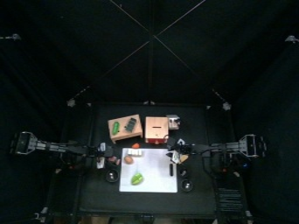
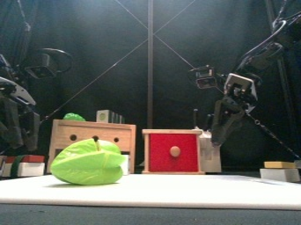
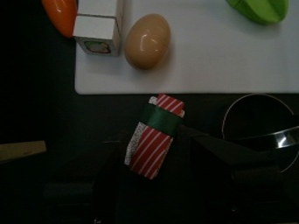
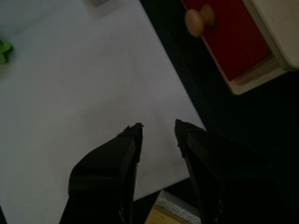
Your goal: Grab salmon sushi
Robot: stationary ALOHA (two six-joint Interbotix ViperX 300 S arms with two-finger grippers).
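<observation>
Your left gripper (image 3: 163, 162) hangs, jaws apart, over the red-and-white striped salmon sushi with dark band (image 3: 155, 136), just off the white rectangular board (image 3: 198, 61). Your right gripper (image 4: 158, 129), jaws apart, hovers over the board's edge.

Black curtains (image 1: 70, 44) close the pen on every side, hanging in soft folds. Thin pale cords (image 1: 152, 37) cross overhead and meet above the middle. The small black bench (image 1: 93, 194) stands low in the top view, with a white board (image 1: 158, 179) lying flat on it.
</observation>
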